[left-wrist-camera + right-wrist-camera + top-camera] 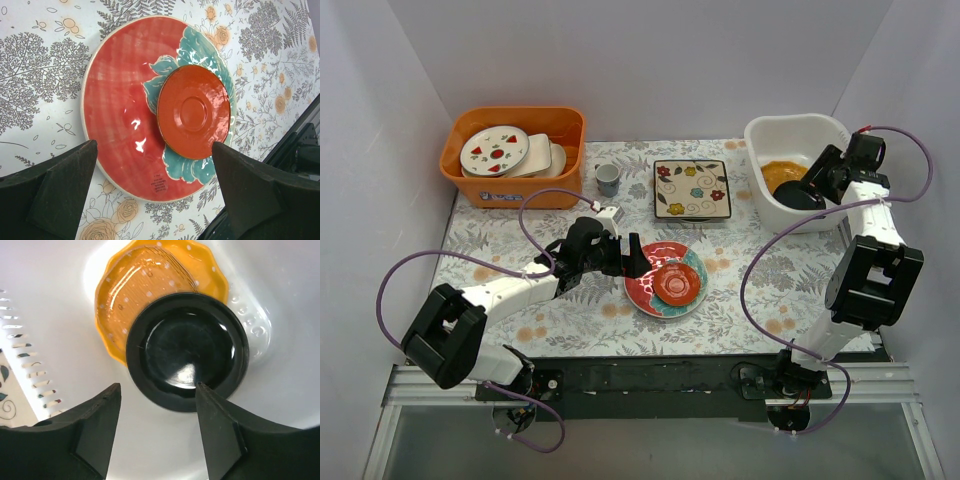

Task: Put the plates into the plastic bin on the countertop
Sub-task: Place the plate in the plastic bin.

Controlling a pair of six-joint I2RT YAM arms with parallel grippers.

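Note:
A red-and-teal round plate [655, 290] lies on the fern-print countertop [570, 310] with a small orange saucer [678, 283] on top of it. My left gripper [632, 262] is open at the plate's left edge. In the left wrist view it [154, 150] hovers over the plate [125, 115] and saucer [194, 112], holding nothing. My right gripper [812, 185] is open inside the white plastic bin [790, 125]. There a dark round plate [187, 350] lies partly on a yellow scalloped plate [145, 280], and the open gripper [160, 387] is just above the dark plate's rim. A cream square floral plate [692, 189] lies at centre back.
An orange bin [515, 195] at the back left holds white round plates with red and green marks [494, 150]. A small cup [608, 179] stands between it and the square plate. White walls close in the left, back and right sides.

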